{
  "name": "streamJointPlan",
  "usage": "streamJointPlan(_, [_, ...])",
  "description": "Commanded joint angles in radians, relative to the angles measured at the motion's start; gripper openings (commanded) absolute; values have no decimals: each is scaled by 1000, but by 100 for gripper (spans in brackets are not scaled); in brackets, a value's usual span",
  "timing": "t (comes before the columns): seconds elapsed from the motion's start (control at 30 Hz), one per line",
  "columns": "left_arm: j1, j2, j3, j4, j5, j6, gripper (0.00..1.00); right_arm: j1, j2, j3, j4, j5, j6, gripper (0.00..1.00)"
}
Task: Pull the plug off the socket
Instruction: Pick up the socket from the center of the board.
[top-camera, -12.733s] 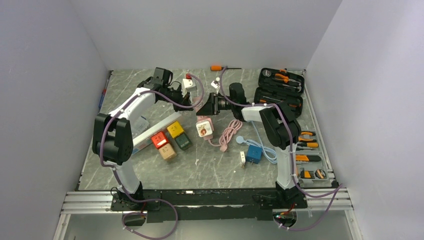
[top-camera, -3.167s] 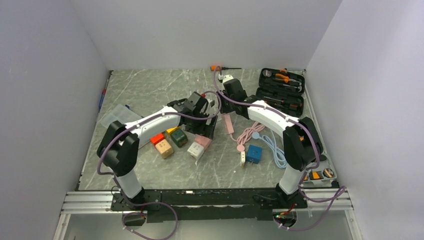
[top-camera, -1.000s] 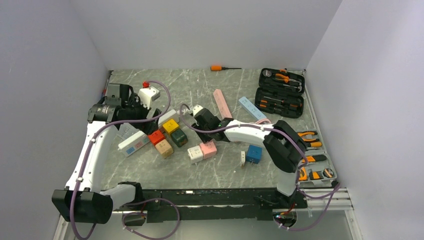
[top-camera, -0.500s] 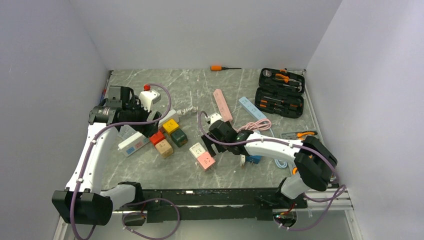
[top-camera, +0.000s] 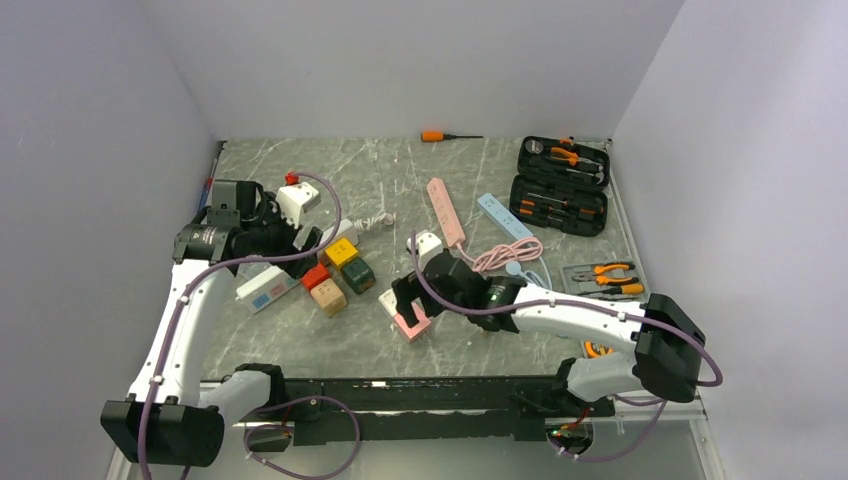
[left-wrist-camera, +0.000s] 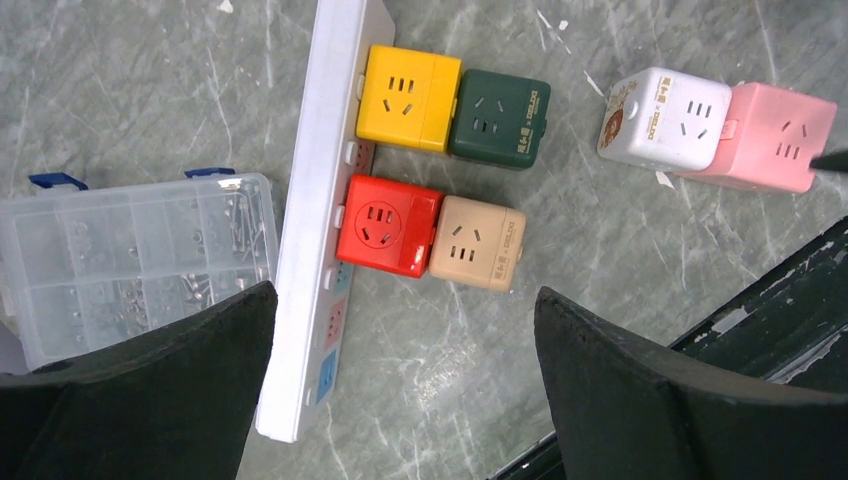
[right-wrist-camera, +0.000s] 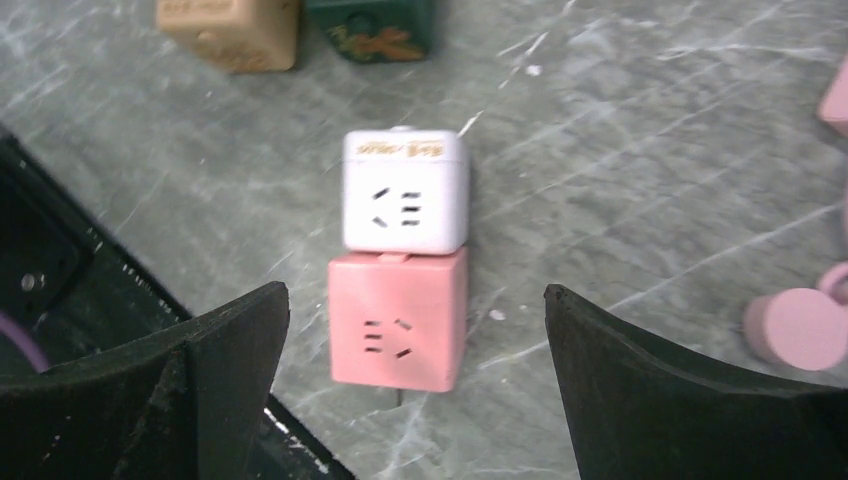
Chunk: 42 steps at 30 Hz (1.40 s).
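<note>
A white cube socket (right-wrist-camera: 404, 190) and a pink cube (right-wrist-camera: 398, 318) lie on the table, pressed together side to side. I cannot tell which one is plugged into the other. My right gripper (right-wrist-camera: 415, 370) hovers over the pink cube, open wide, its fingers well clear on both sides. From above, the right gripper (top-camera: 410, 308) covers most of the pair; the pink cube (top-camera: 411, 326) peeks out near the front edge. My left gripper (left-wrist-camera: 405, 380) is open and empty, high above a white power strip (left-wrist-camera: 320, 200) that carries red (left-wrist-camera: 388, 225) and yellow (left-wrist-camera: 408, 97) cubes.
Beige (left-wrist-camera: 478, 255) and dark green (left-wrist-camera: 498, 120) cubes sit against the red and yellow ones. A clear parts box (left-wrist-camera: 130, 260) lies left of the strip. The black front rail (right-wrist-camera: 60, 290) is close to the pink cube. A pink strip (top-camera: 445, 210), cords and a tool case (top-camera: 560, 185) lie behind.
My right gripper has opened wide and moved toward the near edge. The pink and white pair has slid nearer the front. The left arm has risen and moved to the left, and its gripper has opened.
</note>
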<state>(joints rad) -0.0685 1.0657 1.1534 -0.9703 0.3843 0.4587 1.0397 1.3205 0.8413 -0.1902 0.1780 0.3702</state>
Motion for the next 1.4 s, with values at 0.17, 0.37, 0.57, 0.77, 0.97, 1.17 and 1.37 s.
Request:
streamJointPlan(0.17, [3,-45,-6,62,75,5,100,76,15,-93,173,17,-15,100])
streamJointPlan(0.37, [3,-33,12,40,86,-5,99,106,93,-73,175,31,-55,100])
streamJointPlan(0.57, [2,-66,11,71,128,-14,99,131,181,-38,170,36,-84,100])
streamJointPlan(0.77, [3,-74,4,79,145,-6,99,135,269,-36,175,51,-70,98])
streamJointPlan(0.97, [2,-86,-19,87,160,40,99,135,305,-50,177,93,-65,63])
streamJointPlan(1.17, [3,-180,-53,109,215,181,99,135,231,-57,186,90,-67,7])
streamJointPlan(1.37, [1,-248,-75,130,327,383,99,135,83,-3,57,24,-62,0])
